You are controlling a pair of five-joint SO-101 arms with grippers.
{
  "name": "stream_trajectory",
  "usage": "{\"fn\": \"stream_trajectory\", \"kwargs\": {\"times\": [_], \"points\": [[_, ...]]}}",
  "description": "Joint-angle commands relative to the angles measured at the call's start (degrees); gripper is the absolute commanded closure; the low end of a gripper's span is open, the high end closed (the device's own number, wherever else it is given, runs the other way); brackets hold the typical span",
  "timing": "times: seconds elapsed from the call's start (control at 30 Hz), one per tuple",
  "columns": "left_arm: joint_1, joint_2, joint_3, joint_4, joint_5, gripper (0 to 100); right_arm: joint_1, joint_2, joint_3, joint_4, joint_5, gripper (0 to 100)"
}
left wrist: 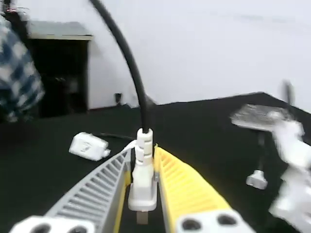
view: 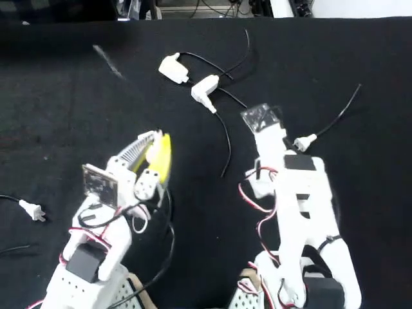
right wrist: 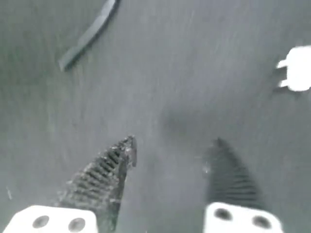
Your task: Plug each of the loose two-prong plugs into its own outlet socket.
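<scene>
The left end effector (left wrist: 142, 153) clenches a plug (left wrist: 142, 191) by its body, likely for socketing; the right end effector (right wrist: 174, 141) gapes, free to assist.

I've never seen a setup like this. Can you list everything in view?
Table: 1, black.
Loose plugs: 2, white, black cables; one at the left edge, one near the right gripper.
Held plug: 1, white, black cable; in the left gripper.
Connectors: 2, white, cabled; far middle; plug or socket unclear.
Left gripper: 1, grey and yellow fingers, shut on the held plug.
Right gripper: 1, dark fingers, open over the table.
</scene>
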Motion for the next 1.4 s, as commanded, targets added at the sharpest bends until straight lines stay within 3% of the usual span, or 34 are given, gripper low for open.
{"fn": "stream_trajectory", "kwargs": {"times": [0.0,0.13,0.37,0.6,0.77,0.97,1.1,1.37], "points": [[4.88,-0.53,-0.04,0.0,-1.23,97,-3.6,-0.92,-2.07,-5.98,-8.62,88.5],[8.4,-0.53,2.15,-0.09,-1.76,97,-4.13,-0.92,-4.09,-7.03,-9.85,99.1],[14.64,-0.53,8.04,-0.35,-13.27,97,-6.86,-1.36,-9.54,-5.89,-10.2,98.6],[11.3,0.0,8.92,-2.37,-13.45,97,-19.87,-1.45,-15.34,5.1,-10.2,98.6],[9.54,-0.44,8.92,-2.64,-13.1,97,-21.98,-1.45,-21.05,8.53,-10.2,98.6],[2.15,-0.44,8.92,-14.15,4.75,97,-21.89,-1.8,-19.3,8.35,-17.85,98.6],[-5.49,-0.44,8.92,-22.77,16.18,97,-21.27,-7.16,-11.74,1.58,-18.55,98.6],[-17.8,-0.44,5.85,-26.11,29.27,97,-21.36,-32.84,11.38,-17.23,-18.11,98.6]]}}
